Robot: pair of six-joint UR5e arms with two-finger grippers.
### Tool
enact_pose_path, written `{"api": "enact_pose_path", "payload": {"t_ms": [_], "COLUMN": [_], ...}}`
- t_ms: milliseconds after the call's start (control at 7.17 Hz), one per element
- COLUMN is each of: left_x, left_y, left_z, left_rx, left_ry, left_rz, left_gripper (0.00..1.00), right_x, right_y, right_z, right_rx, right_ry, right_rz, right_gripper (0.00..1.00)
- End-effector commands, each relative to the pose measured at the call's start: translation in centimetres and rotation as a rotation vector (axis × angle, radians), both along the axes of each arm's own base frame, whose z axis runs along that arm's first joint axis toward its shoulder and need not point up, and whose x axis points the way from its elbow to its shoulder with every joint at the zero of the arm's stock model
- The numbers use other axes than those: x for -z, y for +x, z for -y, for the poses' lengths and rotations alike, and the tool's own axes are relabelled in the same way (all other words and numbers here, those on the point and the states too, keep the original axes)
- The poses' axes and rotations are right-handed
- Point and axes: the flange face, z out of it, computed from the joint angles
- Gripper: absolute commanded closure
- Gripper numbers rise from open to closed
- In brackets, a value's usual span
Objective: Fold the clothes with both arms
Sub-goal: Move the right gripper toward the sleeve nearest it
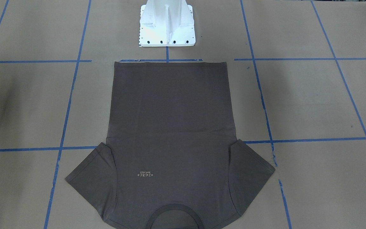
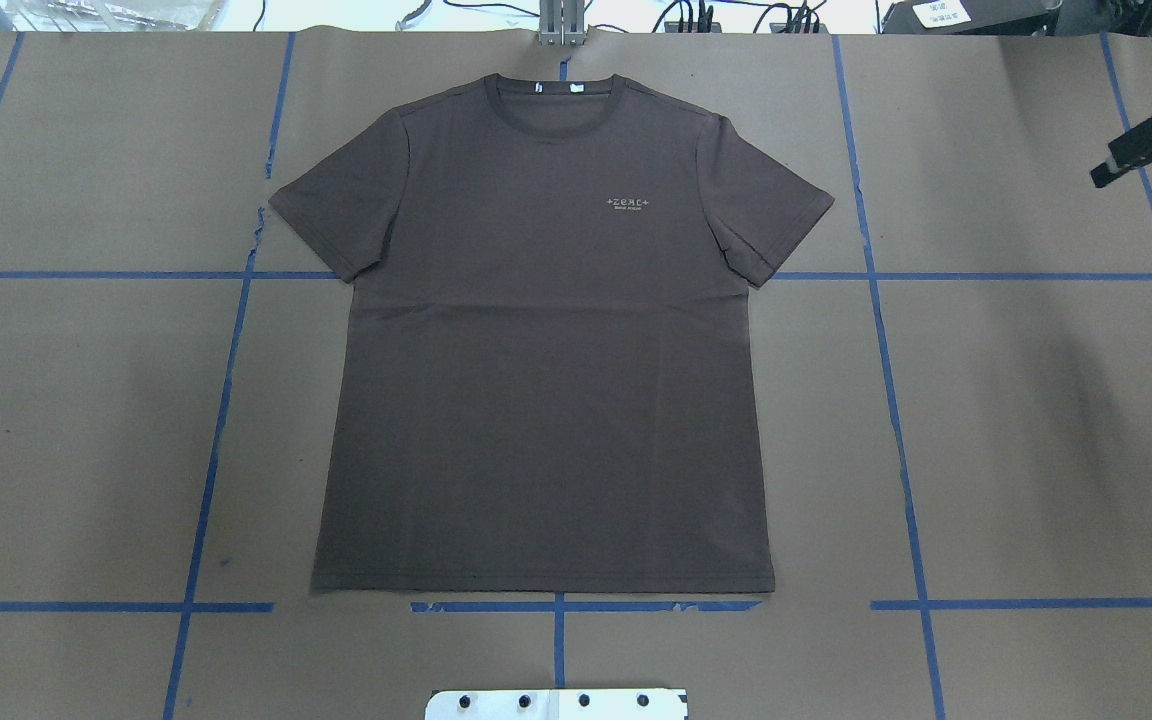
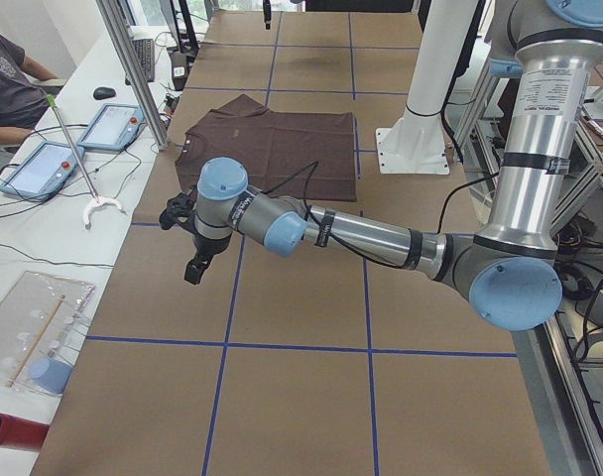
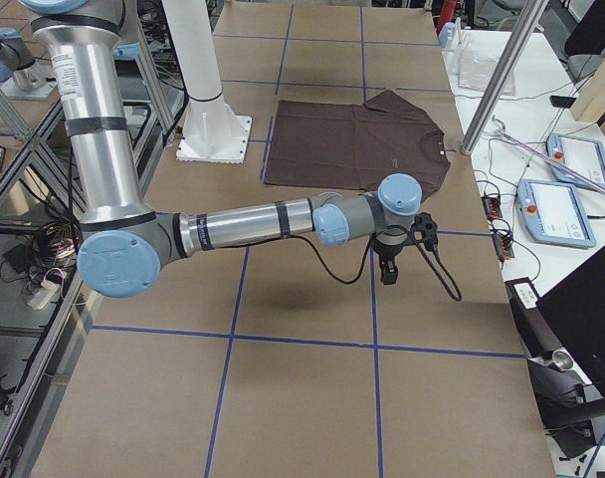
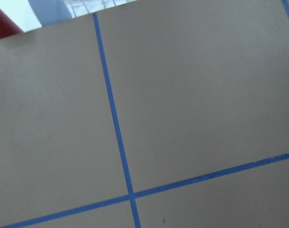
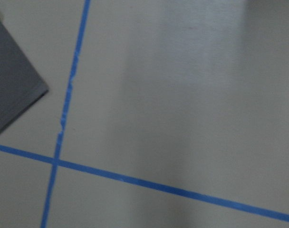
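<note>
Brown T-shirt (image 4: 352,144) apart from right gripper (image 4: 387,273)

1. I see a dark grey-brown short-sleeved T-shirt (image 2: 546,380) with small white lettering (image 2: 632,203).
2. My brown paper surface (image 2: 1036,420) carries a grid of blue tape lines (image 2: 1036,604).
3. The grey-and-silver left arm (image 3: 366,231) and right arm (image 4: 238,225) have light-blue joint caps; the left gripper (image 3: 194,270) and right gripper (image 4: 387,277) are black.
4. The metal pedestal (image 1: 167,22) is white.

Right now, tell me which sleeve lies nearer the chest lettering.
The sleeve on the robot's right; the white lettering is printed on that side.
</note>
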Motion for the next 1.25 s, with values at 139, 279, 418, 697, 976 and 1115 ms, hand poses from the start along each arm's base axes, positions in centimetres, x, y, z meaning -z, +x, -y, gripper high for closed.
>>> {"api": "enact_pose_path", "payload": {"t_ms": [139, 279, 418, 697, 976, 1115], "left_x": [0.7, 0.5, 0.5, 0.2, 1.1, 1.0], "left_y": [2.7, 2.7, 2.7, 2.8, 2.8, 2.8], "left_z": [2.4, 2.0, 2.0, 2.7, 3.1, 3.1], "left_rx": [-0.026, -0.026, -0.021, -0.017, 0.026, 0.026], "left_ry": [0.007, 0.006, 0.032, 0.022, -0.008, -0.01], "left_rz": [-0.007, -0.012, -0.015, -0.015, -0.039, -0.039], "left_gripper": [0.0, 0.0, 0.0, 0.0, 0.0, 0.0], "right_x": [7.3, 7.8, 6.3, 5.9, 5.7, 5.6], "right_y": [-14.1, -17.5, -21.0, -27.1, -28.6, -28.6], "right_z": [6.2, 6.8, 6.9, 6.1, 6.4, 6.7], "right_rx": [-0.039, -0.123, -0.163, -0.193, -0.211, -0.224], "right_ry": [-0.005, -0.033, -0.064, -0.053, -0.087, -0.079], "right_rz": [-0.069, -0.027, 0.015, -0.047, -0.063, -0.078], "right_gripper": [0.0, 0.0, 0.0, 0.01, 0.04, 0.05]}}
